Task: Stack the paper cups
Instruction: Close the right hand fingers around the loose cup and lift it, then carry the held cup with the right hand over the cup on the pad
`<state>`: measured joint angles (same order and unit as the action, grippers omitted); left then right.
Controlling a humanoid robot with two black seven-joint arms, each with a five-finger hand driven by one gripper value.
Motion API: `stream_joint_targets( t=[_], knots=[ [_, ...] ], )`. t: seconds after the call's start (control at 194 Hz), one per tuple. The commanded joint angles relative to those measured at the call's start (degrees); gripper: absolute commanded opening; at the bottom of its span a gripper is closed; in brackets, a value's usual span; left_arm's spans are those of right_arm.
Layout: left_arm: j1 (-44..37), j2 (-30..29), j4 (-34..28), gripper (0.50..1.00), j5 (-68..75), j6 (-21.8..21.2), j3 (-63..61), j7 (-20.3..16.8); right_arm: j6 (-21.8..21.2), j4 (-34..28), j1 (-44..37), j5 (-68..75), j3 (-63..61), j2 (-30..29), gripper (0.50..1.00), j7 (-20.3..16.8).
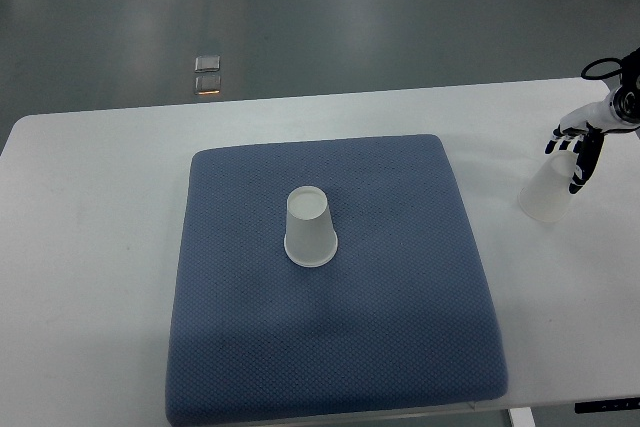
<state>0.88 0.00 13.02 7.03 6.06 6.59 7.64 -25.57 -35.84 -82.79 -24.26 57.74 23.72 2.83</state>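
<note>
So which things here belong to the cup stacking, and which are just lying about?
Part of the job:
- upside-down paper cup on the blue mat
- second paper cup, held by the right hand over the white table

Just lying about:
- two small square plates on the floor beyond the table

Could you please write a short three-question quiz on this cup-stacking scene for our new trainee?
1. True or false: the cup on the mat stands upside down on the blue mat.
2. Which hand holds the second cup? A) left B) right C) neither
3. Fill in: the second cup is off the mat, over the white ____.

Key
1. True; its closed base faces up.
2. B; the right hand grips it by its upper end, near the picture's right edge. The left is out of view.
3. table.
</note>
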Motion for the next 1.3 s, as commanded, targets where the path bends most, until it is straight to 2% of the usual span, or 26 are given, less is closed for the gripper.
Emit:
stream_joint_targets(
  t=[0.0,0.031,0.129,0.186,0.243,0.341,0.465,0.687,0.976,1.296],
  knots=[
    [0.0,0.0,0.0,1.0,0.0,0.0,0.0,0.0,0.7,0.0,0.4,0.0,-0.1,-0.1,0.83,0.1],
    [0.0,0.0,0.0,1.0,0.0,0.0,0.0,0.0,0.9,0.0,0.4,0.0,-0.1,-0.1,0.825,0.1],
    [0.0,0.0,-0.1,1.0,0.0,0.0,0.0,0.0,0.9,0.0,0.5,0.0,-0.3,-0.1,0.762,0.1],
    [0.0,0.0,-0.1,1.0,0.0,0.0,0.0,0.0,0.9,0.0,0.6,0.0,-0.3,-0.1,0.754,0.1],
    [0.0,0.0,-0.1,1.0,0.0,0.0,0.0,0.0,0.8,0.0,0.6,0.0,-0.3,0.0,0.687,0.1],
    [0.0,0.0,0.0,1.0,0.0,0.0,0.0,0.0,0.2,0.0,0.3,-0.2,-0.3,0.1,0.66,0.1],
    [0.0,0.0,0.1,1.0,0.0,0.0,0.0,-0.1,-1.3,-0.5,-0.7,-0.5,-0.1,1.6,0.66,0.2],
    [0.0,0.0,0.5,1.0,0.0,0.0,-0.1,0.0,-9.4,-1.5,-11.2,-2.2,0.5,5.6,0.664,0.3],
    [0.1,0.0,0.7,1.0,0.1,0.0,-0.2,-0.1,-9.4,-2.3,-25.1,-9.2,0.1,10.1,0.666,0.6],
    [0.1,0.0,0.8,1.0,0.1,0.0,-0.2,-0.1,-9.4,-11.2,-36.0,-12.5,0.3,12.8,0.666,0.1]
  ],
)
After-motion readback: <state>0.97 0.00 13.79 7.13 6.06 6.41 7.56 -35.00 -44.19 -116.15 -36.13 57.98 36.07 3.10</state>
